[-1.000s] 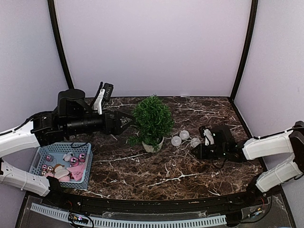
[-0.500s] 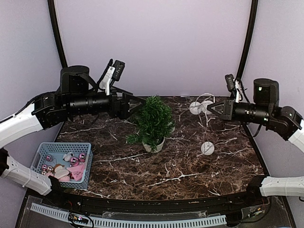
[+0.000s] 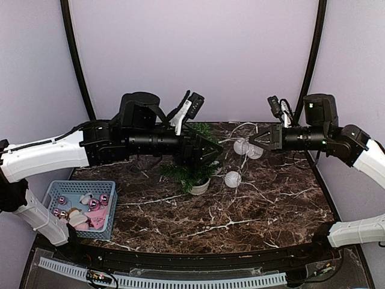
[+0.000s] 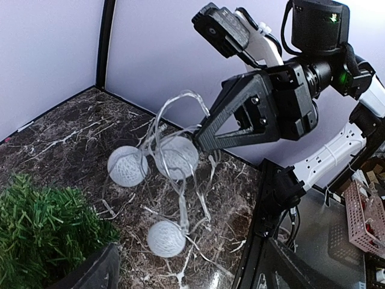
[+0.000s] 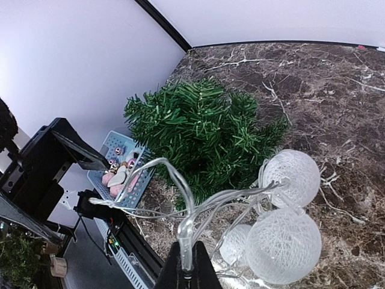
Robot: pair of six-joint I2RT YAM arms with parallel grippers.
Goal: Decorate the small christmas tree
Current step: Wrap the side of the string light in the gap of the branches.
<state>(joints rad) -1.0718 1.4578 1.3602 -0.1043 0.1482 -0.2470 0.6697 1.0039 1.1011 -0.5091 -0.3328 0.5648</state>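
— Both your arms have moved since the earlier frame. Your left gripper has swung rightward from beside the small christmas tree to hang over its top. Your right gripper has carried the string of white ball lights leftward, toward the centre of the top view.

— What sits at far left?

— A blue basket at lower left on the marble table. It has pink baubles inside and is well apart from both your grippers.

— How do my left jaws stand?

— Spread wide, nothing between them. In your left wrist view one finger shows at the bottom edge and the other at lower right.

— And the tree?

— Upright in its white pot, just left of centre in the top view. Your left arm hides its upper branches.

— The lights?

— Just right of the tree. Two balls hang side by side under your right gripper, and a third dangles lower, near the pot's right side. Whether that one touches the table, I cannot tell.

— My right jaws?

— Pinched closed on the clear wire. Your right wrist view shows the tips clamped on a loop at bottom centre, with the balls at lower right.
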